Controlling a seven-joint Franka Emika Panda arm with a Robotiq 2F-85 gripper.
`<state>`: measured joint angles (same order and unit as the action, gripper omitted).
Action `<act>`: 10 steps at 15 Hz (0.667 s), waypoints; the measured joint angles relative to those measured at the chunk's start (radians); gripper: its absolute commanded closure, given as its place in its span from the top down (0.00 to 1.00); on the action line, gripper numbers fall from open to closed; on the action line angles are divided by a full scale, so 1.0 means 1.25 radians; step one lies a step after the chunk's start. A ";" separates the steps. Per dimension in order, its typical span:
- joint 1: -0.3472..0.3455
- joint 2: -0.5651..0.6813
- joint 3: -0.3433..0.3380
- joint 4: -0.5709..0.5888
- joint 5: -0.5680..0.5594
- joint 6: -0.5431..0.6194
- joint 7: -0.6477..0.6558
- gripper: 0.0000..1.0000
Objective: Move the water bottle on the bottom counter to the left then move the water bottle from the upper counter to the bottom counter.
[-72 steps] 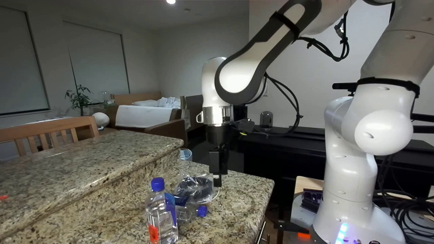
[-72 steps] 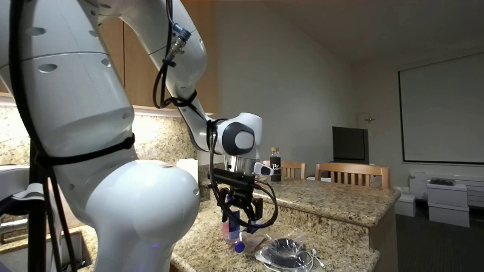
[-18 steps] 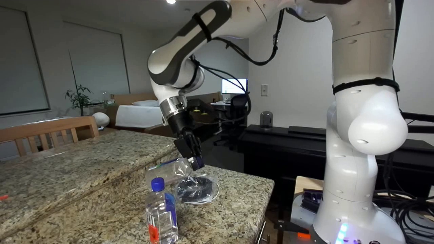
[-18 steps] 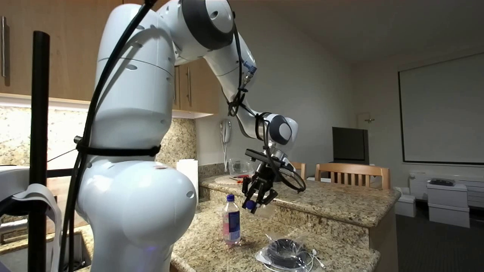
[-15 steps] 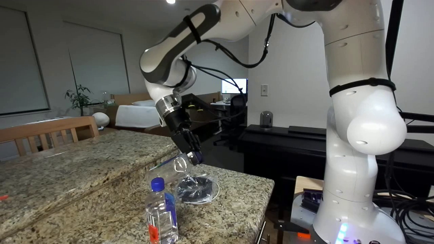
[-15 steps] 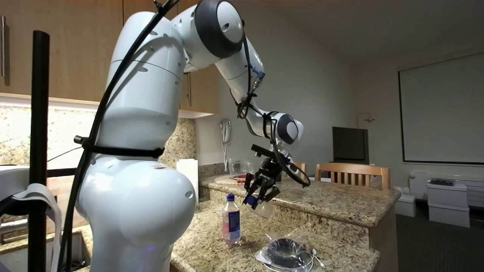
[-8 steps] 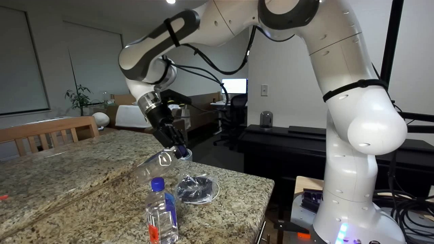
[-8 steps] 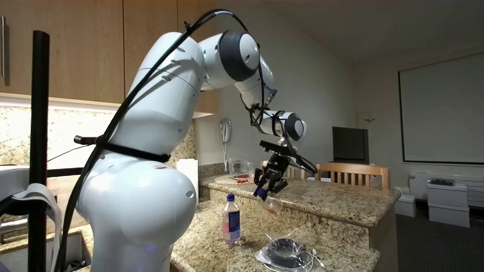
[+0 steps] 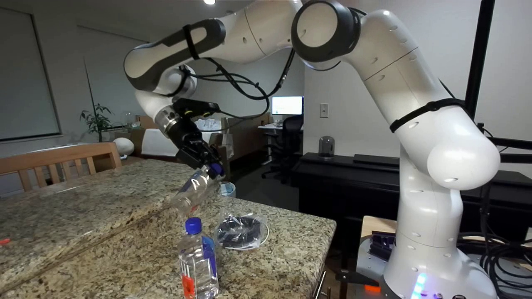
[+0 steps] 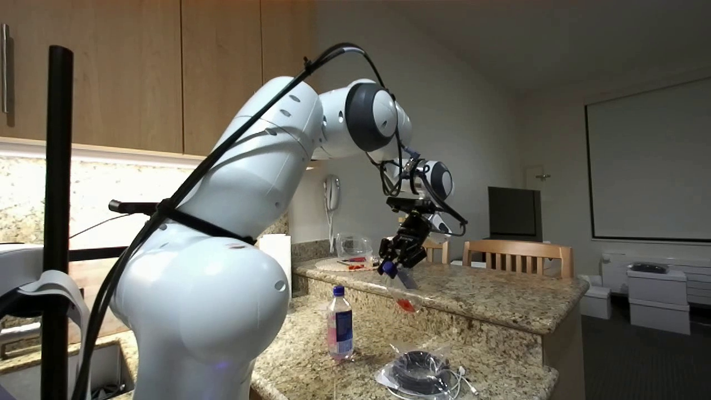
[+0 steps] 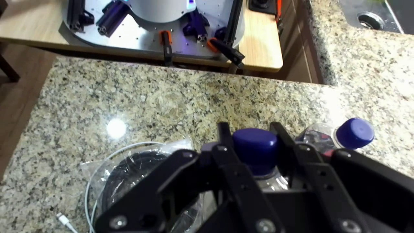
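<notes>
My gripper (image 11: pixel 249 134) is shut on the blue cap (image 11: pixel 255 145) of a clear water bottle, with a finger on either side. This held bottle (image 9: pixel 191 198) hangs tilted, cap up, and shows a blue label part and a red mark. In both exterior views its base overlaps the edge of the upper counter (image 10: pixel 489 294); I cannot tell whether they touch. Another clear, blue-capped water bottle (image 10: pixel 340 328), with a blue label and reddish marks, stands upright on the bottom counter (image 9: pixel 286 249). Its cap (image 11: pixel 355 133) appears right of my fingers in the wrist view.
A bagged black coil (image 9: pixel 240 231) with a white cable lies on the bottom counter near its end. On the upper counter are a clear container (image 10: pixel 354 247) and red items on a round mat (image 10: pixel 329 264). A wooden chair (image 9: pixel 62 160) stands behind it.
The held bottle lay on the bottom counter several seconds ago and is now gripped and lifted. Over the last second it has risen farther from the robot base and tilted more upright.
</notes>
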<state>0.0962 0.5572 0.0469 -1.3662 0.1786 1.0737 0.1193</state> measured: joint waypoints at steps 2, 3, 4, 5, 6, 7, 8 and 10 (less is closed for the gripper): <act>0.000 0.036 -0.003 0.053 0.000 -0.076 0.025 0.14; 0.000 0.053 -0.005 0.077 0.001 -0.115 0.033 0.14; 0.000 0.071 -0.006 0.098 0.001 -0.151 0.039 0.14; 0.000 0.087 -0.008 0.116 0.001 -0.185 0.043 0.14; 0.000 0.103 -0.009 0.133 0.001 -0.217 0.045 0.14; 0.000 0.118 -0.011 0.149 0.002 -0.248 0.048 0.14; 0.000 0.133 -0.013 0.164 0.003 -0.275 0.049 0.14; 0.000 0.161 -0.015 0.193 0.006 -0.321 0.049 0.14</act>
<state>0.0968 0.7586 0.0279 -1.1248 0.1862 0.6726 0.1811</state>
